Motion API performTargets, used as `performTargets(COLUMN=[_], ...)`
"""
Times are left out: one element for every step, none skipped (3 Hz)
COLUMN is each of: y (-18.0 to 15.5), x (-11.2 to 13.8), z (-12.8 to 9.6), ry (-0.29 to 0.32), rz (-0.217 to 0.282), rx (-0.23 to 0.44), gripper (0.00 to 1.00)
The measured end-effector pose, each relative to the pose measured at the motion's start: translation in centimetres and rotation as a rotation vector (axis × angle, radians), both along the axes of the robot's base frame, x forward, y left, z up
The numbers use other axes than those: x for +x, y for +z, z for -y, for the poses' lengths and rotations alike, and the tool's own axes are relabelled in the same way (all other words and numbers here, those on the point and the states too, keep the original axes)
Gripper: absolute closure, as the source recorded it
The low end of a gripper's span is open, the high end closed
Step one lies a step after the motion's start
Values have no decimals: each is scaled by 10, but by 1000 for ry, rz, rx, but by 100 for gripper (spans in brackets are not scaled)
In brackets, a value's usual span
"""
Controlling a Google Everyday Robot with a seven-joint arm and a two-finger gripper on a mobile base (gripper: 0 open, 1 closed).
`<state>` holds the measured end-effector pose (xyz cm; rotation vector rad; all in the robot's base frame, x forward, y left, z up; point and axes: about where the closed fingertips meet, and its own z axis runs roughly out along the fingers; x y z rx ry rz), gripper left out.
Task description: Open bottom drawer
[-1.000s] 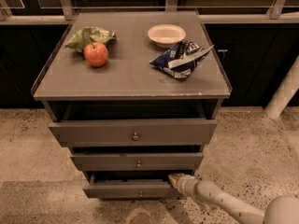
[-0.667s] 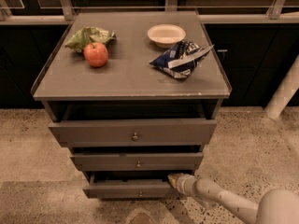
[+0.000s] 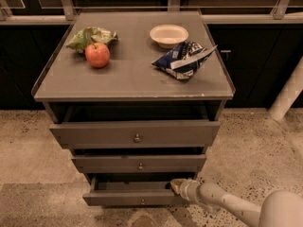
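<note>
At bottom drawer (image 3: 118, 197) rim, jaws, arm (image 3: 222, 203) outstretched low

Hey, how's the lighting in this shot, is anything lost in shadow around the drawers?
Camera view: the cabinet top is evenly lit; the gaps above the drawers are deep shadow; the gripper, at the upper right edge of the bottom drawer, sits partly in that shadow; the background is nearly black.

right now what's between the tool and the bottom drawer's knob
Camera view: only the bottom drawer's bare front; the tool sits at its top edge.
</note>
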<state>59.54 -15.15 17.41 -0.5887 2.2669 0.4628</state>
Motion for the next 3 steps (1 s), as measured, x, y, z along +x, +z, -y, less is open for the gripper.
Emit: performTargets(y=[-9, -7, -9], x=[-19, -20, -47], z=[-6, -6, -14], ry=[7, 8, 13], rz=[-36, -36, -62], rx=[40, 41, 84], gripper=[100, 100, 100])
